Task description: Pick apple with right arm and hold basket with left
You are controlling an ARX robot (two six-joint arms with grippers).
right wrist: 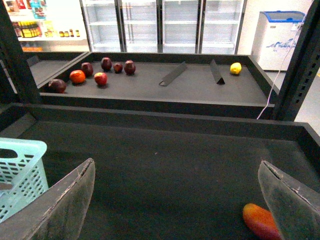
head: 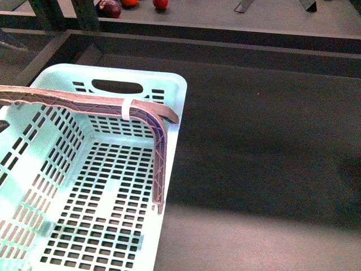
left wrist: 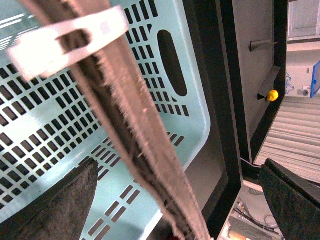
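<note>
Apple (right wrist: pixel 100 78) sits far left on the back surface (right wrist: pixel 190 85), beside the orange fruit (right wrist: pixel 77 76) — glossy, firm, probably slippery, so pinch across its widest part. Right end effector (right wrist: pixel 175 200) gapes wide, well short of it. Left end effector (left wrist: pixel 175 205) is also spread, straddling the handle (left wrist: pixel 125 125) of the basket (head: pixel 179 93) — unclamped.

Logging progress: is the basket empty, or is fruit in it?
Empty, as far as shown: the pale mint-blue slotted plastic basket shows only bare perforated floor in the front view; its near-left part is cropped.
</note>
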